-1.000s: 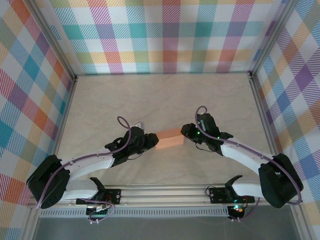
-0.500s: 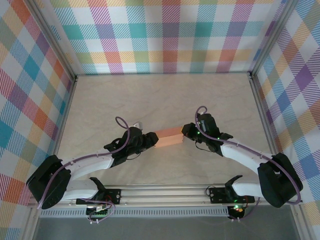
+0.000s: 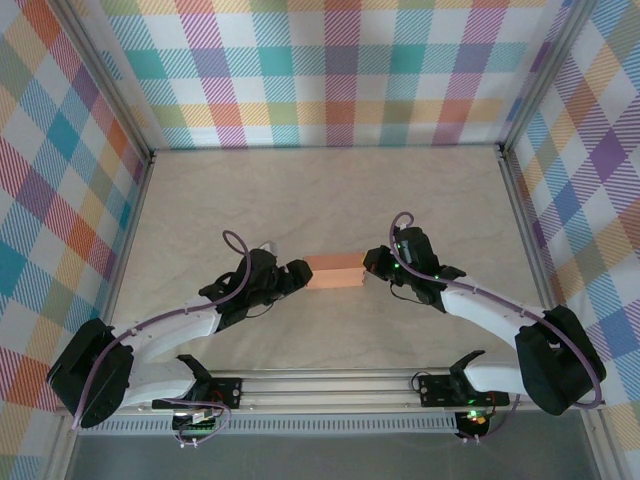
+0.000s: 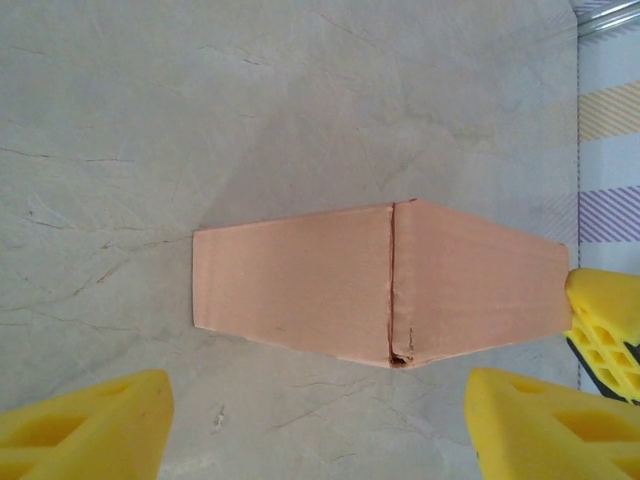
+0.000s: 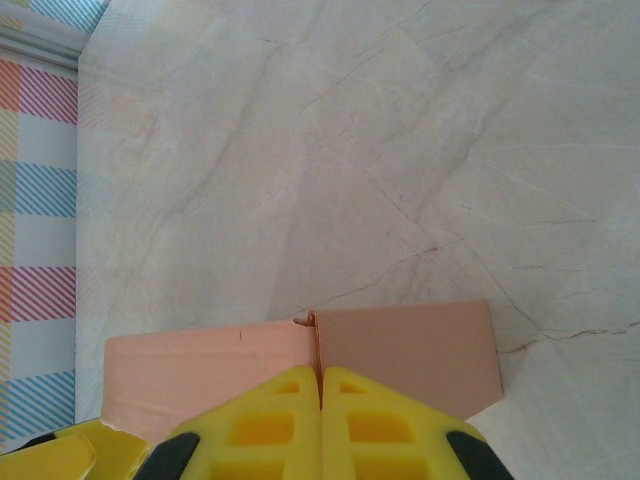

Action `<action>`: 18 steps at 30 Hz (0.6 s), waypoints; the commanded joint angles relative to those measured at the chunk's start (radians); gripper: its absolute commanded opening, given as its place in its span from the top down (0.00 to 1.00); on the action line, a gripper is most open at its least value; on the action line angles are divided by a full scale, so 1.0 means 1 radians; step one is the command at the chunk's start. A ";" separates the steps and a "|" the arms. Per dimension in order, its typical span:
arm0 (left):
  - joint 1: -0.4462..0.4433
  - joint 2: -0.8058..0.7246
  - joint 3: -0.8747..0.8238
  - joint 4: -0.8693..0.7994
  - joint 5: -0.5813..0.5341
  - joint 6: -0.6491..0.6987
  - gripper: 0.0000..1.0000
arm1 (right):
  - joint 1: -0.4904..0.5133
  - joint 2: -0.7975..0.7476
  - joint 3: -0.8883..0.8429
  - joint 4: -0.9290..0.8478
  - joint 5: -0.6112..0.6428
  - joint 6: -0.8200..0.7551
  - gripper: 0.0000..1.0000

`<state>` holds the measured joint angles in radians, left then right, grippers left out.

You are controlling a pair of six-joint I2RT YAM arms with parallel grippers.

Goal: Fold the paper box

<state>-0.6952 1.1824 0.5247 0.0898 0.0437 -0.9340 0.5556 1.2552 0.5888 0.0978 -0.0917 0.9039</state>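
The salmon-orange thin cardboard box [image 3: 333, 271] (light, easily dented) is lying between the wide-open, empty left end effector [image 4: 318, 415] and the closed right end effector [image 5: 320, 378]. Its folded edges are seeming stiffest to grip.

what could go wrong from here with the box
1. The right gripper has its jaws shut at one end of the paper box, with no cardboard visibly between them. It may only push, and the box could slide on the smooth table.
2. The left gripper has its jaws open and clear of the box, so that end is unsteadied and could swing.
3. The middle seam shows a small gap and might spring open.
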 commanded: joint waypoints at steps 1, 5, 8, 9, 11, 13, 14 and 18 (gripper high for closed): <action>0.034 0.009 0.025 0.044 0.038 0.004 0.23 | 0.003 0.030 -0.018 -0.107 0.007 -0.014 0.98; 0.062 0.043 0.043 0.070 0.066 0.006 0.33 | 0.003 0.035 -0.015 -0.106 0.000 -0.016 0.97; 0.069 0.079 0.065 0.060 0.081 0.018 0.39 | 0.003 0.034 -0.013 -0.106 0.000 -0.018 0.97; 0.073 0.091 0.064 0.064 0.084 0.019 0.40 | 0.004 0.034 -0.014 -0.105 0.000 -0.018 0.97; 0.075 0.113 0.065 0.072 0.088 0.018 0.46 | 0.003 0.031 -0.015 -0.107 0.000 -0.017 0.97; 0.078 0.130 0.061 0.077 0.090 0.015 0.52 | 0.003 0.029 -0.014 -0.111 0.001 -0.019 0.97; 0.077 0.138 0.057 0.077 0.091 0.016 0.56 | 0.004 0.026 -0.015 -0.113 0.001 -0.020 0.96; 0.077 0.151 0.036 0.078 0.091 0.010 0.77 | 0.004 0.020 -0.011 -0.121 0.007 -0.026 0.96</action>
<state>-0.6262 1.3025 0.5762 0.2127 0.1303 -0.9276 0.5556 1.2549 0.5903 0.0975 -0.0986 0.9005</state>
